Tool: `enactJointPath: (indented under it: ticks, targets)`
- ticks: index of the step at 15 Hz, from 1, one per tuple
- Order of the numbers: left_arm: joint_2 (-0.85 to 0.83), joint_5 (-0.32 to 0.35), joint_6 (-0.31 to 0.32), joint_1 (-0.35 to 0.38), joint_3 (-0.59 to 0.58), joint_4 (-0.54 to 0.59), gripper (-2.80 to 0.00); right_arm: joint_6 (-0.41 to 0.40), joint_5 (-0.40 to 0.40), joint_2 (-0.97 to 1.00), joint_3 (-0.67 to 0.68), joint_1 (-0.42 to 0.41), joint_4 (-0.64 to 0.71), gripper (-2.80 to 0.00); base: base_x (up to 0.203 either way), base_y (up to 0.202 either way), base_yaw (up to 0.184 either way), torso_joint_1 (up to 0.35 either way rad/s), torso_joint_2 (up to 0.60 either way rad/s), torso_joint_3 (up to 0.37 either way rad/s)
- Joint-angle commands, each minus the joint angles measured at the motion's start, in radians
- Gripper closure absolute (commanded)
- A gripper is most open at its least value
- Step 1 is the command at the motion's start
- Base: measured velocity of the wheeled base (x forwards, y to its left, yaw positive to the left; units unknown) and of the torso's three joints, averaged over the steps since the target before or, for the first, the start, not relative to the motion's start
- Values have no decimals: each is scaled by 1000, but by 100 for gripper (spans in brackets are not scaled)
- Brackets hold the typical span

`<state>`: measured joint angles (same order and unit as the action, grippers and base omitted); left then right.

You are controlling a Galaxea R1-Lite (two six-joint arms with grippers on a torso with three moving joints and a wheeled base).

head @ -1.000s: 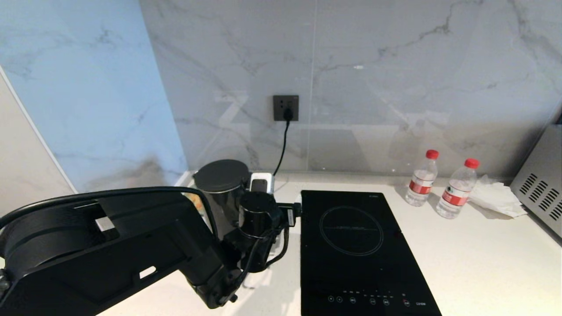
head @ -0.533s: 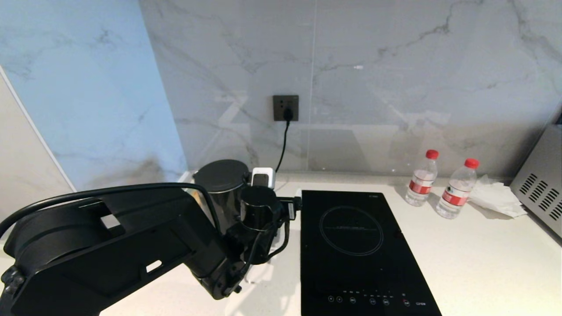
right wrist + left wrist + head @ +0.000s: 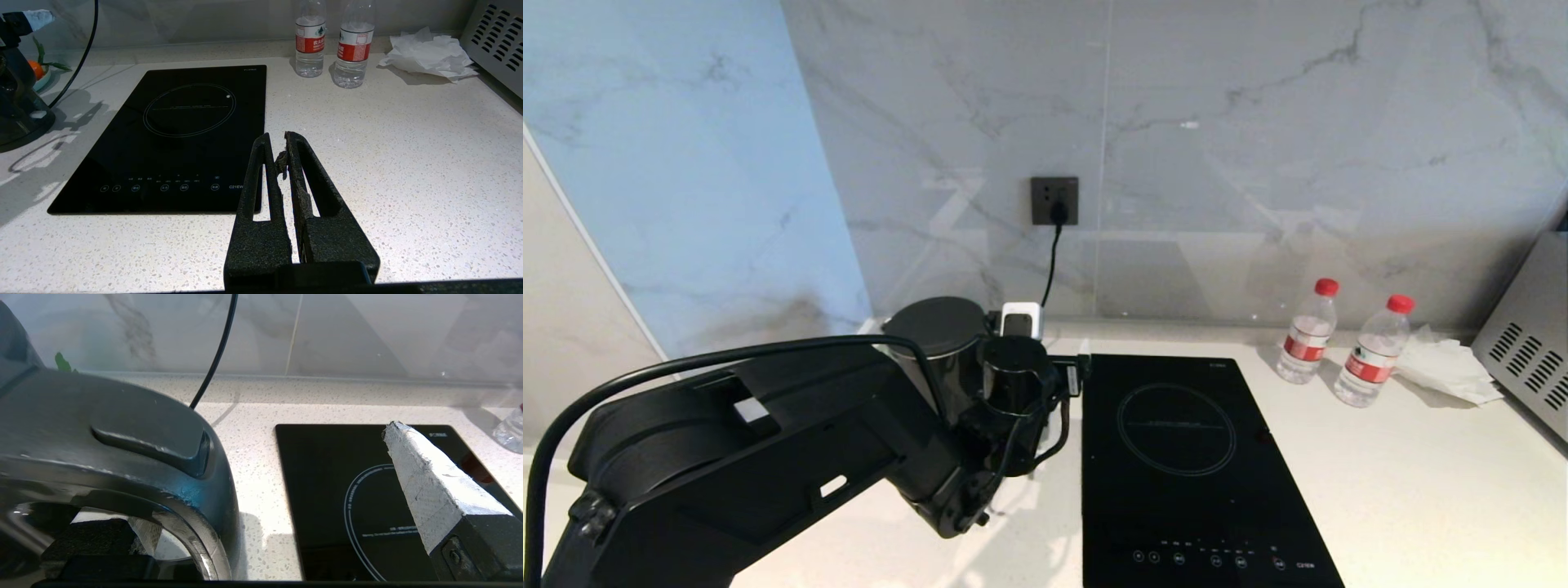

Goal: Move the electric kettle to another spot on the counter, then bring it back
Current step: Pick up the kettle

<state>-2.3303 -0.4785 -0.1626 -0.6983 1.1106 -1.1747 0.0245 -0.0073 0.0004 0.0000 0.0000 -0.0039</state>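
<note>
the tall glossy black electric kettle (image 3: 935,347) is standing at the back left of the white speckled counter (image 3: 1421,490), beside the flat black glass hob (image 3: 1192,465). the left gripper (image 3: 261,498) is straddling its handle, fingers spread wide. the right gripper (image 3: 282,149) is hanging over the counter, fingers pressed together.

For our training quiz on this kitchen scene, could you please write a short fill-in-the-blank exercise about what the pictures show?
1. The two water bottles by the wall have caps coloured ____.
2. The left gripper stands at the electric kettle with its jaws ____.
3. The cord runs up to a socket on the ____.
4. On the counter, the crumpled tissue lies between the bottles and a ____ appliance.

Missing words: red; open; wall; vented metal
</note>
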Motion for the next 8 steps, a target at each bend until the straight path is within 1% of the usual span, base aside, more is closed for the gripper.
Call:
enactJointPath:
  ticks: [1, 4, 8]
  targets:
    - [-21, -3, -2, 0, 10, -8, -280, 0, 0, -2, 0, 0, -1, 0, 0, 0, 0, 0, 0, 0]
    - [-43, -5, -2, 10, 49, -8, -280, 0, 0, -2, 0, 0, -1, 0, 0, 0, 0, 0, 0, 0]
    - [-41, -5, 0, 20, 54, -8, -280, 0, 0, -2, 0, 0, -1, 0, 0, 0, 0, 0, 0, 0]
